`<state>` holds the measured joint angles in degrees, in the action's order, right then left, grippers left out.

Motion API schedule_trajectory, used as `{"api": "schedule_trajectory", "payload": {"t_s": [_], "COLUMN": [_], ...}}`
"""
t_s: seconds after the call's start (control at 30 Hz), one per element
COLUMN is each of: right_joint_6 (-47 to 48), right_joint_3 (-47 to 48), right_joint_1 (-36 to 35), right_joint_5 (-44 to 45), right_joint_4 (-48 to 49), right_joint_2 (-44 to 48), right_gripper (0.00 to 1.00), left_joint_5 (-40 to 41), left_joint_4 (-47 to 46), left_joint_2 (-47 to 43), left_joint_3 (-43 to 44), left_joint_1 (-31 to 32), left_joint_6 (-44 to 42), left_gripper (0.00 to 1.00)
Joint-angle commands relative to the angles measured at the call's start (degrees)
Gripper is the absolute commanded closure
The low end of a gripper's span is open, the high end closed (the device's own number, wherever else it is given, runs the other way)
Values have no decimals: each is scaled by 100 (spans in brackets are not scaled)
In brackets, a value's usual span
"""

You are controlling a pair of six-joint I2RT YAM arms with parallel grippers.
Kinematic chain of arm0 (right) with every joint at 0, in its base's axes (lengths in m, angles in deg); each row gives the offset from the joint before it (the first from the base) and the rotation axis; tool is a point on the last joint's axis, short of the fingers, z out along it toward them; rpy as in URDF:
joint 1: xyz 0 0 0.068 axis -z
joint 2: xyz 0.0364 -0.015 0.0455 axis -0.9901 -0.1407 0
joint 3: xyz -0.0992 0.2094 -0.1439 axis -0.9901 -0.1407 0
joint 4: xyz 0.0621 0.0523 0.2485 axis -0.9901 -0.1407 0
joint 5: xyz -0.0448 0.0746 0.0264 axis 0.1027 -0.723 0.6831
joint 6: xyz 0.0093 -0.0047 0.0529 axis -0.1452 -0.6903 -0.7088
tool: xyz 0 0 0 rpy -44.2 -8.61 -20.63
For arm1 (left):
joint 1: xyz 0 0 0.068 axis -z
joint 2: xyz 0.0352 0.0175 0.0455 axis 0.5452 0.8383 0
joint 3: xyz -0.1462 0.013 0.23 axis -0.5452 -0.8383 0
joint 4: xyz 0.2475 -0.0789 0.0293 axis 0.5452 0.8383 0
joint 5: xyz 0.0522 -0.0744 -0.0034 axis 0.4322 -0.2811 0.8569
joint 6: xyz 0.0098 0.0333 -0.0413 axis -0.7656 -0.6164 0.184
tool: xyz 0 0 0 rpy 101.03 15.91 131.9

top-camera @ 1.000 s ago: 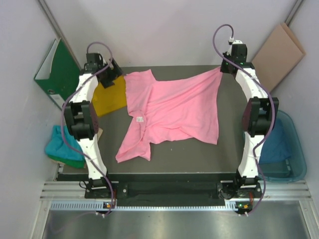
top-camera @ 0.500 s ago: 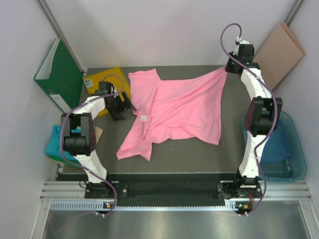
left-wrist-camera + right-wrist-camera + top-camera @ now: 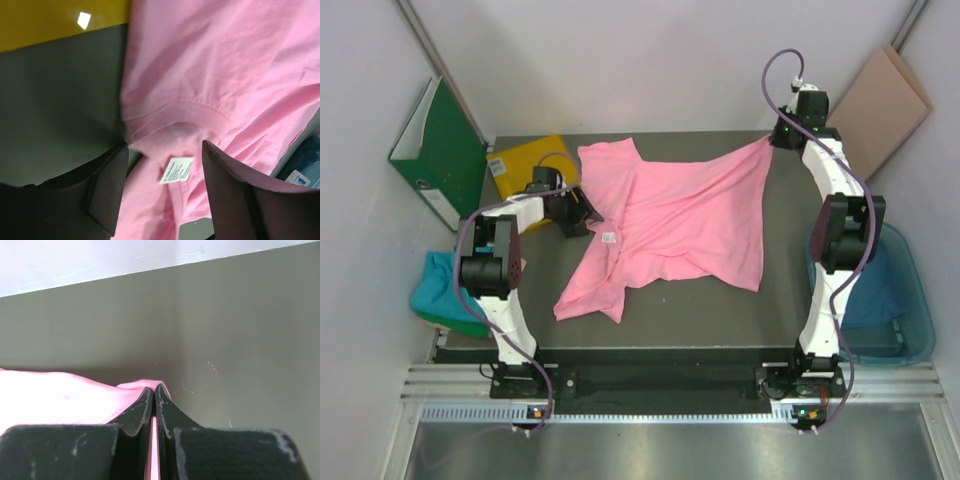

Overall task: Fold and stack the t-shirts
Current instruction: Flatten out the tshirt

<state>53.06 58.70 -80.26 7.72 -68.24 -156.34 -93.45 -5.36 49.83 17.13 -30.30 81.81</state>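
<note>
Two arms [image 3: 835, 190]: left fingers [image 3: 107, 190] low, wide over pink t-shirt [image 3: 680, 215] collar [image 3: 190, 107]; right fingers [image 3: 142, 412] outstretched, clamped on corner [image 3: 145, 385].

Soft, even light falls from above onto my desk [image 3: 720, 315], with only faint shadows under my arms and a dull sheen on the steel strip [image 3: 650, 440] at the near edge. My left wrist view is blurred: the pink t-shirt [image 3: 225, 75] looks smeared, and my left claw [image 3: 165, 150] is dark and unfocused. My right claw [image 3: 155, 390] is shadowed black, its scratches sharp.
</note>
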Motion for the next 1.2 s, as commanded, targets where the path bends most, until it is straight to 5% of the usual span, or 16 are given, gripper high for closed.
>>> {"api": "schedule_trajectory", "payload": {"t_s": [0.0, 0.07, 0.17, 0.73, 1.0, 1.1, 1.17], "right_joint_6": [-31, -31, -22, -31, -57, -40, -39], "right_joint_3": [-10, -10, -45, -45, 43, 43, 34], "right_joint_1": [28, 37, 37, 72, 90, 81, 81], "right_joint_5": [-81, -99, -99, -64, 59, 42, 42], "right_joint_4": [346, 337, 346, 320, 240, 240, 240], "right_joint_2": [79, 87, 96, 17, -123, -158, -159], "right_gripper": [100, 100, 100, 100, 99, 100, 100], "left_joint_5": [116, 194, 273, 2866, 2929, 2745, 2682], "left_joint_4": [-382, -443, -305, 2218, 2588, 2475, 2430], "left_joint_2": [454, 595, 701, 103, 551, 683, 771], "left_joint_3": [267, 363, 565, 2796, 3378, 3352, 3352], "left_joint_1": [235, 323, 359, 183, 33, 16, 16], "left_joint_6": [133, 203, 230, -983, -1221, -1177, -1159], "left_gripper": [43, 56, 100, 100, 68, 69, 83]}}
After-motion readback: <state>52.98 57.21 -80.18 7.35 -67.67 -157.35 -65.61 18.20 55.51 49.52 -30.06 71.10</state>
